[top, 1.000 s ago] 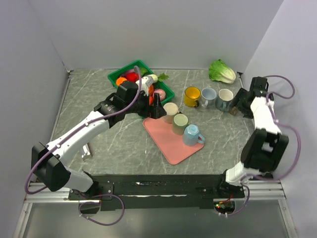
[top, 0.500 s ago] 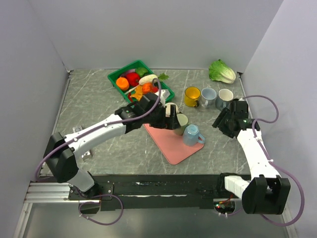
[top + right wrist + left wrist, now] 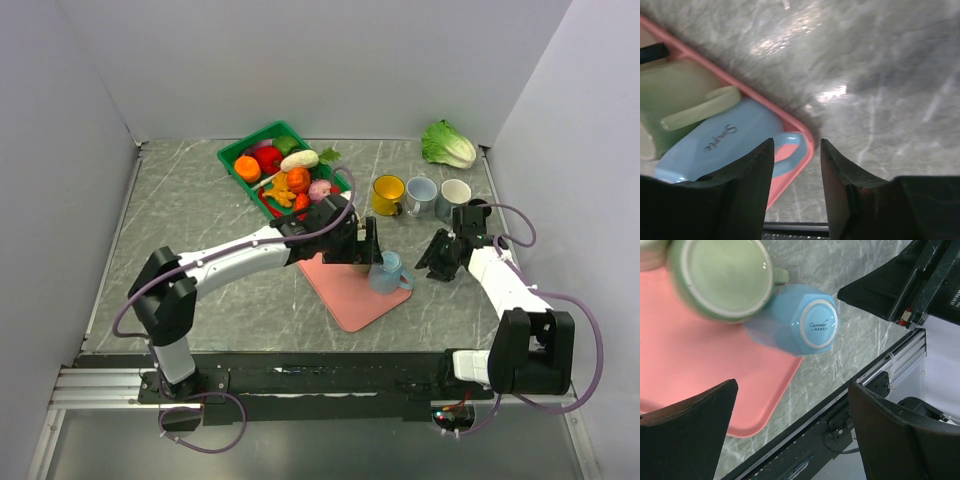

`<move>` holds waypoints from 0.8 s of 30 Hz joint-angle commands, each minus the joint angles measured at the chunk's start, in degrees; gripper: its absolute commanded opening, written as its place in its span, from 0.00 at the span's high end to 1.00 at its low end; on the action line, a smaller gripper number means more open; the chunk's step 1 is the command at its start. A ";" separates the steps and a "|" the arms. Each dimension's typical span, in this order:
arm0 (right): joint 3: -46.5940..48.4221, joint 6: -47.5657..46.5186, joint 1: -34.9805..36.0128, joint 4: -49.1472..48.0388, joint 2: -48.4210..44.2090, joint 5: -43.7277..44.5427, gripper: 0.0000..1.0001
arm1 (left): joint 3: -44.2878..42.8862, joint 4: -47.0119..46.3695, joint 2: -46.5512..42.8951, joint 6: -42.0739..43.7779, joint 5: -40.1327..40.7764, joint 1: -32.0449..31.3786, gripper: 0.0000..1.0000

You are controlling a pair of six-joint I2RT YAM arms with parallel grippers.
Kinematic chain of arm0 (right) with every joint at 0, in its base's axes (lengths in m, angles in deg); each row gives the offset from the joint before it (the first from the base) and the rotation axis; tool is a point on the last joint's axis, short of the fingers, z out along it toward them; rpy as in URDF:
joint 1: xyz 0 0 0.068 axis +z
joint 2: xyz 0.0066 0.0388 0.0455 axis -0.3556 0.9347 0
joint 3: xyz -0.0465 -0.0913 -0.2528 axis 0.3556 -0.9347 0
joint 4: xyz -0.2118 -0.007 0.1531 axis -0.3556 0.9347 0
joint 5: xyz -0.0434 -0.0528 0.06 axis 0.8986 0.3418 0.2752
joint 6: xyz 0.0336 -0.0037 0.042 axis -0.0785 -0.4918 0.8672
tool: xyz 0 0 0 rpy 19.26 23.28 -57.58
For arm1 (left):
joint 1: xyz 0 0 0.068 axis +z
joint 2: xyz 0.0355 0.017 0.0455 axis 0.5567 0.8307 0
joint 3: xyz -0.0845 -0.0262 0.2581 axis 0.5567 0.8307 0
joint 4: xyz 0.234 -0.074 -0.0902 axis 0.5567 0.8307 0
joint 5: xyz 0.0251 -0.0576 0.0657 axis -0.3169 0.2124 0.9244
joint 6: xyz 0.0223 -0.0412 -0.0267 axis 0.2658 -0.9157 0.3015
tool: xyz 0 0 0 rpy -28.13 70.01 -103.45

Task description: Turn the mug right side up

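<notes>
- The blue mug (image 3: 388, 272) stands at the near right corner of the pink tray (image 3: 345, 300). It is just beside the green mug (image 3: 722, 277), whose base faces up.
- It is upside down. The printed base faces up, plain in the left wrist view, and the mouth is down on the tray.
- Its long axis runs about upright. The handle (image 3: 790, 150) points right, out towards the tray's edge and the right arm.
- The left hand (image 3: 362, 245) hovers above the two mugs with its fingers wide apart and nothing between them. Its camera looks down at a slant on the base, so it seems placed to come down over the body.
- The right hand (image 3: 432, 262) sits low over the worktop (image 3: 200, 220), just right of the tray, aimed at the mug's handle side. Its fingers stand a narrow gap apart and hold nothing; the handle shows through the gap.
- That approach makes sense to me, since the green mug blocks the far side and only the handle side is free.
- Righting it should take a half turn about a level axis, so a grip across the wall or handle suits better than one from the top.
- The mug likely needs lifting clear of the tray lip first.
- The main risk I see is knocking the green mug, which sits so close.
</notes>
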 commanded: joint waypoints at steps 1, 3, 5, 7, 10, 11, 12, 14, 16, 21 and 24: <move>0.06 0.98 0.83 -3.34 2.28 -6.65 0.57 | -4.11 -2.09 2.27 -2.78 0.44 -1.30 0.02; -0.82 1.42 1.44 -3.08 2.11 -7.97 0.59 | -4.55 -2.27 2.98 -3.66 -0.17 -1.65 0.02; -2.05 1.69 1.80 -2.90 1.23 -8.06 0.59 | -4.46 -2.71 3.77 -4.71 -0.44 -2.09 0.01; -3.10 1.60 1.97 -2.72 0.01 -8.23 0.60 | -4.37 -3.15 4.12 -5.33 -0.53 -2.53 0.01; -4.16 1.34 2.50 -2.11 -1.05 -8.85 0.62 | -3.76 -3.59 4.12 -6.21 -0.44 -3.41 0.05; -4.42 1.34 2.59 -2.02 -1.40 -9.02 0.63 | -3.24 -3.76 4.04 -6.47 -0.53 -3.93 0.07; -4.86 1.60 2.59 -2.02 -1.75 -9.29 0.64 | -2.88 -4.29 3.95 -6.56 -0.53 -4.11 0.12; -6.27 1.95 3.98 -2.02 -3.16 -9.46 0.64 | -2.09 -4.38 3.42 -6.83 -0.27 -4.99 0.15; -7.50 2.39 4.61 -1.76 -4.39 -10.43 0.64 | -1.48 -4.29 3.16 -6.91 0.26 -5.69 0.20; -9.70 3.62 7.68 -2.37 -7.99 -11.40 0.65 | 0.28 -4.73 2.45 -7.09 1.49 -7.36 0.28; -10.58 3.54 10.14 -2.99 -9.75 -12.19 0.65 | 0.46 -3.15 2.98 -7.88 2.81 -8.59 0.26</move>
